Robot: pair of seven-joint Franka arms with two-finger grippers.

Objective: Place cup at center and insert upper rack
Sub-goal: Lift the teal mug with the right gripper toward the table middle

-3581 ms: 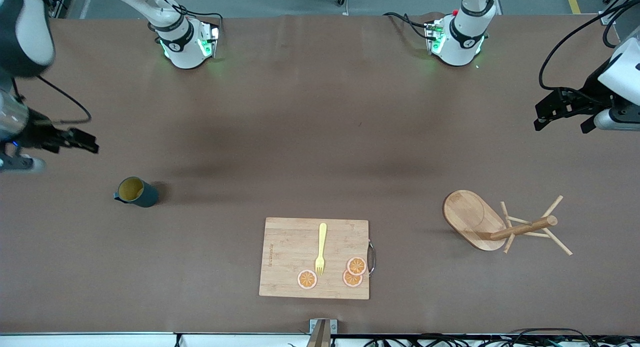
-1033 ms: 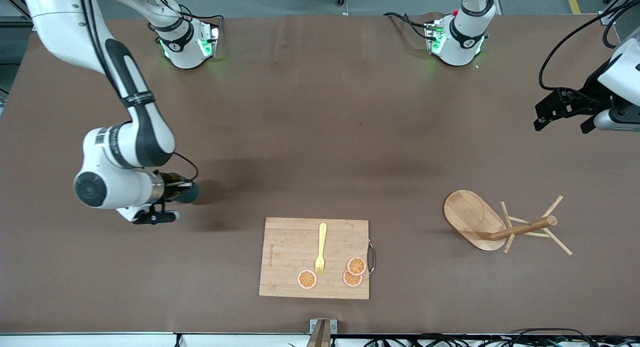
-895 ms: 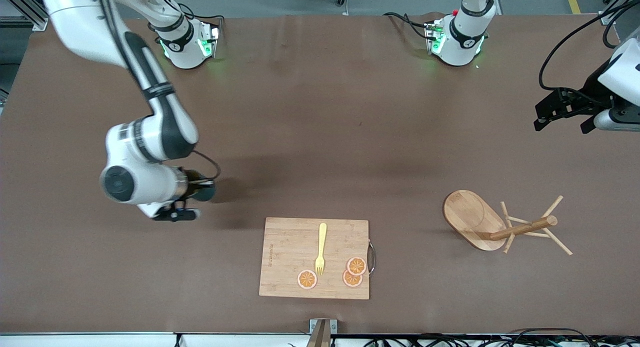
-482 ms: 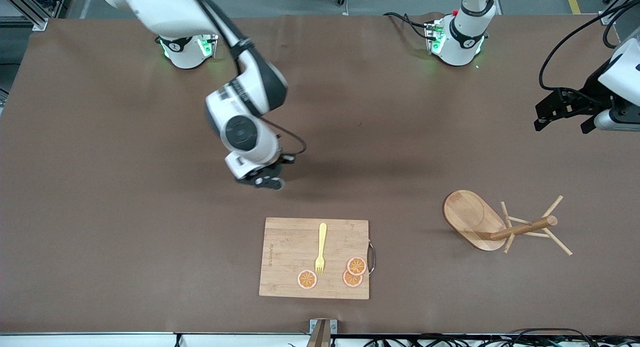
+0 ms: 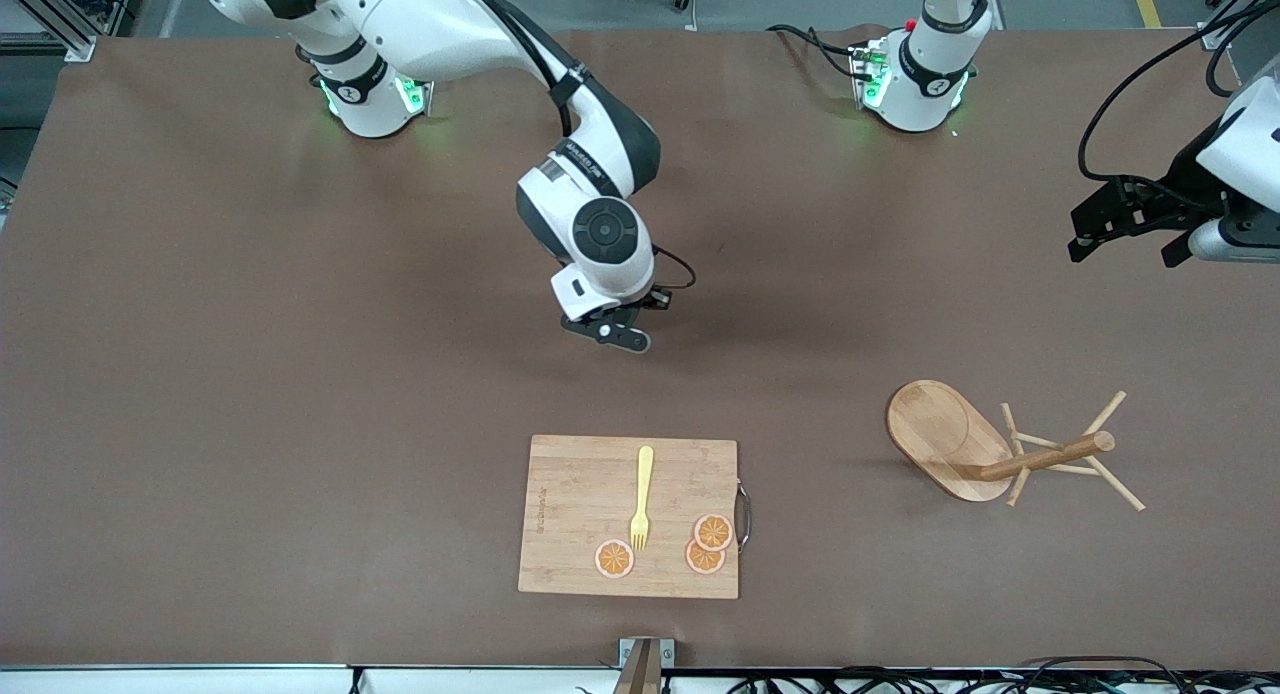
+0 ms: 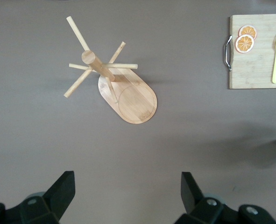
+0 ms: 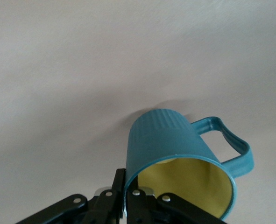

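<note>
The right arm is stretched over the middle of the tabletop [image 5: 300, 304], its right hand [image 7: 123, 198] clamped on the rim of the cup [image 7: 175, 154], which is held above the surface, nothing seen in it. The left hand [image 6: 128, 198] is kept spread above the upright upper rack [image 5: 985, 449].

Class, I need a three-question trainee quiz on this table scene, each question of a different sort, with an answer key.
1. True or false: the upper rack stands upright.
2. The right tool is shut on: A) fork B) cup C) nothing.
3. How many orange slices lie on the cutting board?

Key: 1. True, it stands on its base. 2. B, pinching the rim. 3. Three.
</note>
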